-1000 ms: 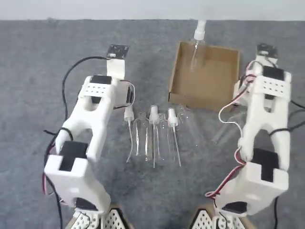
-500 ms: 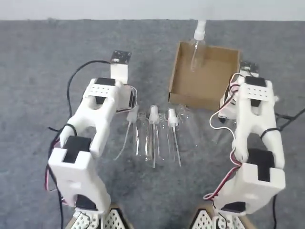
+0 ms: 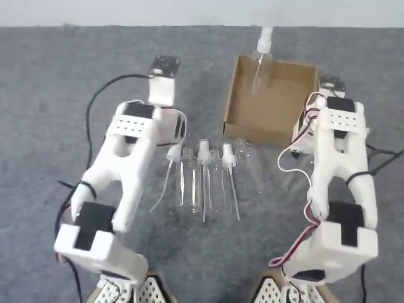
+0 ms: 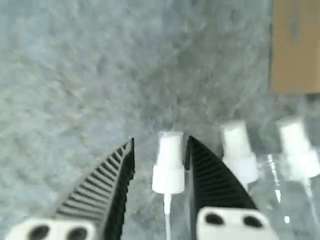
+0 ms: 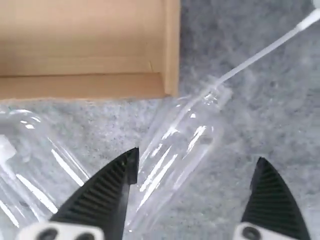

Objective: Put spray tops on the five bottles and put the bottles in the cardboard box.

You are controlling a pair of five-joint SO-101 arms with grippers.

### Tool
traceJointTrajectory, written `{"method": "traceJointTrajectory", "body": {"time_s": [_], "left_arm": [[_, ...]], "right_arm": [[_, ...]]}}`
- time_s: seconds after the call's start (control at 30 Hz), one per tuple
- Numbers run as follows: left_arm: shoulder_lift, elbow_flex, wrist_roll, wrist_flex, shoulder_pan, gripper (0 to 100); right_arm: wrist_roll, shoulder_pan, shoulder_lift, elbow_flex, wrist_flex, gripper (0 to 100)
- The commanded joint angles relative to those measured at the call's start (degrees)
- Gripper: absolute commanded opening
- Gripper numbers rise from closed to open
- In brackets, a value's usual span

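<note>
Straddling a white spray top (image 4: 168, 165) with parted jaws, the left gripper (image 4: 160, 142) sits at the left end of the bottle row (image 3: 192, 183); the right gripper (image 5: 197, 156) gapes over a clear bottle (image 5: 180, 140) beside the cardboard box (image 5: 85, 45).

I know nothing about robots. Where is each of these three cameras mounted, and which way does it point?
High view: fixed above the table, looking down on the cardboard box, the row of bottles, the left arm and the right arm.
Left wrist view: on the left arm's wrist, looking down past the left gripper, open around a spray top.
Right wrist view: on the right arm's wrist, looking down past the open right gripper at a clear bottle lying by the box corner.
Shared: the cardboard box appears in all three.
</note>
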Motion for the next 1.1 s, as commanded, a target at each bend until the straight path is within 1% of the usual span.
{"method": "traceJointTrajectory", "body": {"time_s": [0.0, 0.17, 0.27, 0.57, 0.67, 0.73, 0.8, 0.93, 1.07], "left_arm": [[3.3, -1.4, -1.6, -2.6, 1.0, 16], [8.6, -4.3, -1.8, -2.3, -1.3, 16], [10.9, -4.7, -1.8, -2.2, -1.2, 15], [11.2, -5.1, -1.8, -0.5, -1.1, 5], [7.6, -4.6, -1.8, 0.6, -1.6, 1], [3.6, -4.5, -1.8, 3.7, -1.6, 1], [-0.5, -3.6, -1.7, 5.0, -1.4, 1], [-7.2, 1.7, -1.7, 2.7, -1.1, 1], [-11.3, 5.8, -1.7, 0.6, -1.1, 1]], "right_arm": [[-0.7, -0.2, -7.4, -0.6, 0.7, 29.9], [-0.6, -0.4, -12.9, 4.1, 0.1, 29.9], [-0.4, -0.2, -15.1, 6.2, 0.1, 29.9], [-0.6, -0.2, -15.6, 10.0, -0.7, 30.0], [-0.9, 0.7, -16.0, 13.0, -2.6, 30.0], [-0.9, 2.1, -16.0, 14.9, -4.6, 30.0], [-1.9, 3.6, -15.4, 16.2, -6.9, 30.0], [-5.5, 5.1, -15.4, 19.4, -11.9, 29.8], [-8.4, 3.1, -15.4, 21.9, -15.8, 29.7]]}}
